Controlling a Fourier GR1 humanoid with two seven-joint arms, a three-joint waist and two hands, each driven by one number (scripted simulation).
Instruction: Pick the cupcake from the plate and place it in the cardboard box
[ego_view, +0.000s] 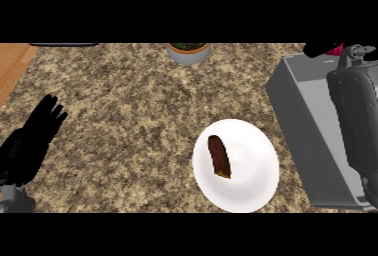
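A white plate (247, 190) lies on the speckled counter, right of centre and towards the front. On it rests a dark brown oblong piece (219, 156). A grey open box (303, 115) stands at the right edge. My right forearm stretches over the box to its far end. There my right hand (322, 48) shows as a black shape at the view's top, curled on a small pink thing (337, 49), seemingly the cupcake, most of it hidden. My left hand (33, 140) rests open at the left edge, fingers up.
A small grey pot with dark greenery (189, 52) stands at the counter's far edge, centre. A wooden surface (11, 65) borders the counter at far left, with a dark flat object (63, 44) at the top left.
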